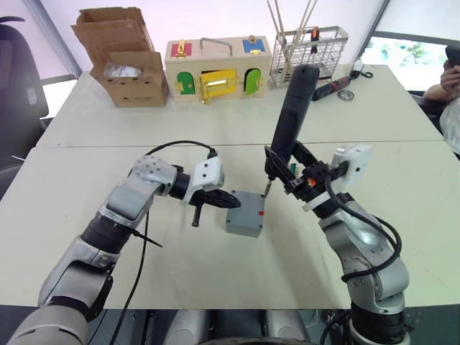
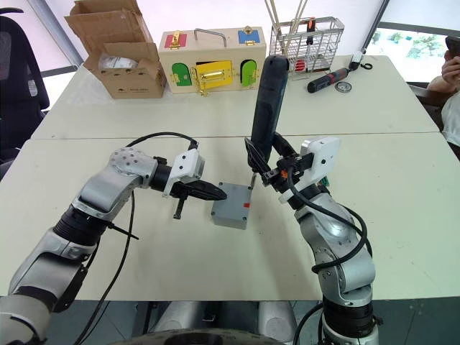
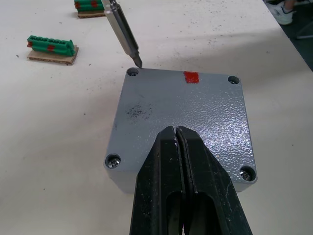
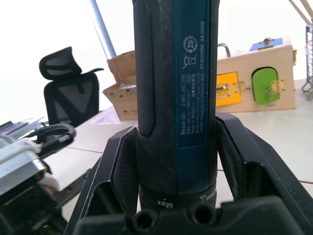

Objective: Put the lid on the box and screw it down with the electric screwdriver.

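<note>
Left gripper (image 1: 224, 199): nearest the camera on the robot's left, its two black fingers pressed together with no gap, tips over the middle of the lid; nothing is pinched between them.
Lid (image 3: 181, 117): grey textured cover seated on the box, flush with its outline. Screw heads show in the two corners nearest the left gripper; I cannot tell whether the two corner holes on the side with the red mark hold screws.
Box (image 1: 244, 214): small grey enclosure in the middle of the near table, between the two arms, a small red mark (image 3: 191, 77) at its edge on the right arm's side.
Right gripper (image 1: 289, 169): fingers clamped around the lower body of the electric screwdriver, holding it nearly upright, tilted slightly.
Electric screwdriver (image 1: 292, 111): thick black tool with a bluish label, rear end pointing up. Its thin metal bit (image 3: 122, 32) angles down, tip just at the rim of one open corner hole.
Green terminal blocks (image 3: 51, 46): on the table beyond the box in the left wrist view.
Far table (image 1: 215, 115): holds an open cardboard box (image 1: 126, 57), a wooden box with coloured doors (image 1: 218, 70), a wire rack (image 1: 310, 47) and a hand screwdriver (image 1: 332, 87).
Person (image 1: 449, 93): arm at the far right edge.
</note>
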Available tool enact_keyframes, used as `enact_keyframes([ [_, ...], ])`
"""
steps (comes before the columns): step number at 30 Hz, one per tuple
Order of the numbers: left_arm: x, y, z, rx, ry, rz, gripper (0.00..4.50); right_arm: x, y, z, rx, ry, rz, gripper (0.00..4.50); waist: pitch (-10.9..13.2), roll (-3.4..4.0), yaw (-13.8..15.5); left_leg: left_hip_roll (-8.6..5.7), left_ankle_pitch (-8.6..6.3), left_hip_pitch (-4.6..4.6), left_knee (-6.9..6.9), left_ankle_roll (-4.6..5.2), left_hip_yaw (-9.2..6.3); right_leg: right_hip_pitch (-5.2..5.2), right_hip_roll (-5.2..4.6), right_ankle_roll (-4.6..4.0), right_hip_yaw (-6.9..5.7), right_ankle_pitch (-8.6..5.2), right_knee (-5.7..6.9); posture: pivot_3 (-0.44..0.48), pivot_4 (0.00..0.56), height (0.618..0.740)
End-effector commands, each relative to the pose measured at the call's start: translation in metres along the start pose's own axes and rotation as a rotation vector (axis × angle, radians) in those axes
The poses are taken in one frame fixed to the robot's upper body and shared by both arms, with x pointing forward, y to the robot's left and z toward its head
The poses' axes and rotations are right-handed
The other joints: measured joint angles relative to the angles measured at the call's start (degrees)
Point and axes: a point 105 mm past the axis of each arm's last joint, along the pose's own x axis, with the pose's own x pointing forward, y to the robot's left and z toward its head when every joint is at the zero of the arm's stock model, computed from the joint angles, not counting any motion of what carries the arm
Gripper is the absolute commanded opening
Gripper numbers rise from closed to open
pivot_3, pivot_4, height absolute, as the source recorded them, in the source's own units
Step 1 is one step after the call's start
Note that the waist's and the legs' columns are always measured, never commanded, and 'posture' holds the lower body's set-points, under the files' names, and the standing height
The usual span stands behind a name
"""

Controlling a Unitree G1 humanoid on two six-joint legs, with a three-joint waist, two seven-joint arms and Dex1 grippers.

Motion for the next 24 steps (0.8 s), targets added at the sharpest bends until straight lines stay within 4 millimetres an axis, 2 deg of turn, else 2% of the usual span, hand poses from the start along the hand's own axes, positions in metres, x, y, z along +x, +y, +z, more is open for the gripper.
enact_keyframes([
  [1, -0.002, 0.001, -0.001, 0.006, -0.002, 0.011, 0.0, 0.003, 0.006, 0.019, -0.012, -0.08, 0.028, 1.99, 0.0, 0.0, 0.1, 0.0, 0.0, 0.0, 0.0, 0.0, 0.0, 0.0, 0.0, 0.0, 0.0, 0.0, 0.0, 0.0, 0.15, 0.74],
  [8, -0.002, 0.001, -0.001, 0.005, -0.001, 0.015, 0.0, 0.005, 0.013, 0.019, 0.013, -0.086, 0.052, 1.99, 0.0, 0.0, 0.1, 0.0, 0.0, 0.0, 0.0, 0.0, 0.0, 0.0, 0.0, 0.0, 0.0, 0.0, 0.0, 0.0, 0.15, 0.74],
  [16, -0.002, 0.002, -0.001, 0.005, -0.003, 0.016, 0.0, 0.007, 0.008, 0.037, 0.009, -0.135, 0.045, 1.99, 0.0, 0.0, 0.2, 0.01, 0.0, 0.0, 0.0, 0.0, 0.0, 0.0, 0.01, 0.0, 0.0, 0.0, -0.01, 0.0, 0.15, 0.74],
  [24, -0.002, 0.002, 0.0, 0.007, -0.007, 0.017, 0.0, 0.005, 0.012, 0.033, 0.026, -0.102, 0.077, 1.99, 0.0, 0.0, 0.2, 0.01, 0.0, 0.0, 0.0, 0.0, -0.01, 0.01, 0.01, 0.0, -0.01, 0.0, -0.01, 0.0, 0.15, 0.74],
])
